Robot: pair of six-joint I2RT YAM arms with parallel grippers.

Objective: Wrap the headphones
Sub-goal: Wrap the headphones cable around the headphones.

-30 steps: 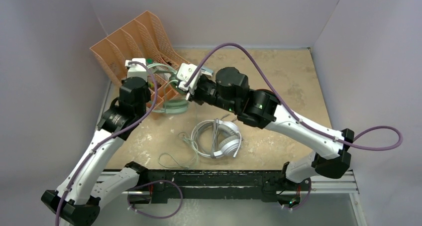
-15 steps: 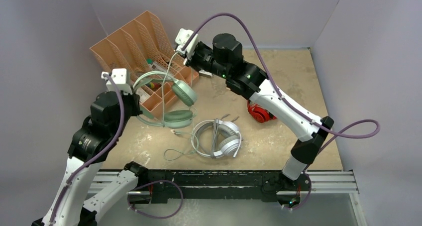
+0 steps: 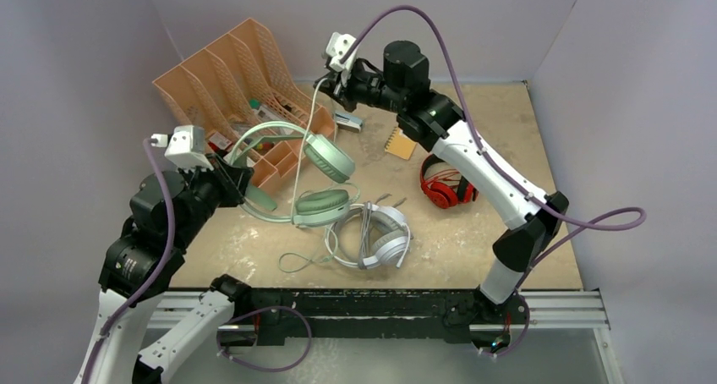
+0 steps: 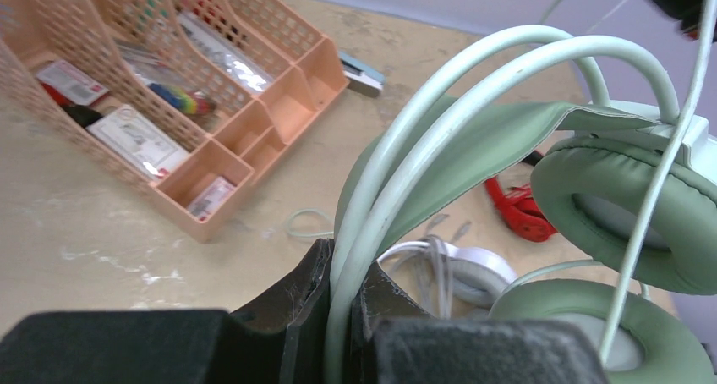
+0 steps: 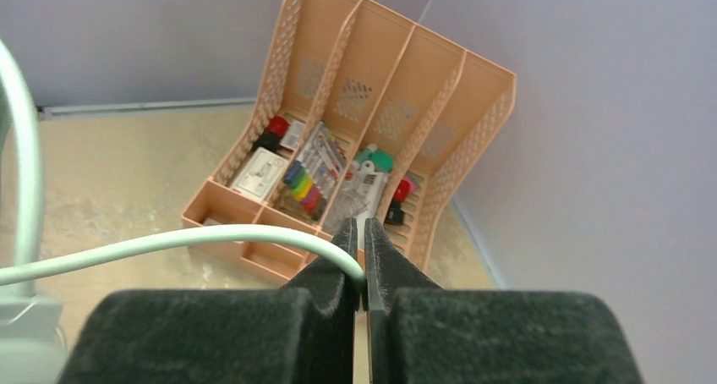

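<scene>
My left gripper [image 3: 239, 177] is shut on the headband of the pale mint-green headphones [image 3: 317, 160] and holds them above the table; the band [image 4: 440, 113] runs out from between the jaws. My right gripper [image 3: 328, 79], raised at the back, is shut on the mint cord [image 3: 304, 151], which hangs taut down to the headset; the cord [image 5: 169, 242] enters its jaws from the left. The white headphones [image 3: 380, 232] with coiled grey cord lie at front centre. The red and black headphones [image 3: 444, 188] lie at the right.
An orange mesh desk organiser [image 3: 228, 79] with small items stands at the back left. A stapler [image 3: 348, 120] and a small brown notepad [image 3: 401, 143] lie behind the headsets. A loose end of mint cord [image 3: 296, 261] lies near the front edge.
My right gripper has moved towards the back, drawing the mint cord taut. My left gripper has risen and moved towards the front with the headband, lifting the mint headset off the organiser.
</scene>
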